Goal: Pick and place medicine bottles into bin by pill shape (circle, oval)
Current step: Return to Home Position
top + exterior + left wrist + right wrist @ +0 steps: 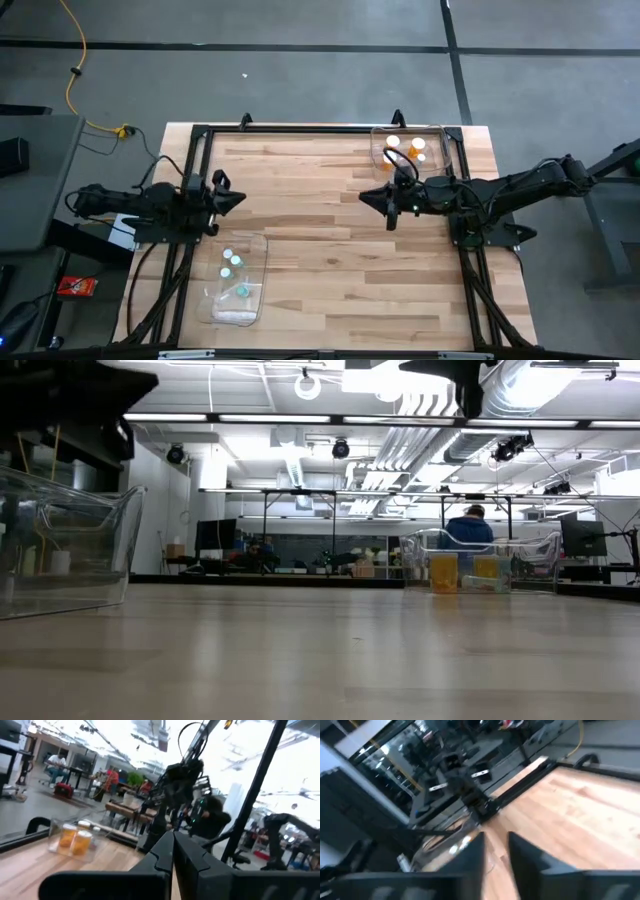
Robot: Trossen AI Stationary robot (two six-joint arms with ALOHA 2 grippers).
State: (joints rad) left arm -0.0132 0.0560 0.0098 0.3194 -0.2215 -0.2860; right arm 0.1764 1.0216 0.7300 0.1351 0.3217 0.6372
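Several orange-amber medicine bottles with white caps stand in a clear bin at the table's far right; they also show in the low view and the left wrist view. Several pale teal bottles sit in a second clear bin at the near left. My left gripper hovers at the table's left edge, shut and empty. My right gripper hangs just nearer than the far right bin, its fingers a narrow gap apart with nothing between them.
A black frame runs along the table's far edge and down both sides. Bare wood lies between the two bins. Beyond the table the room holds desks, monitors and a seated person.
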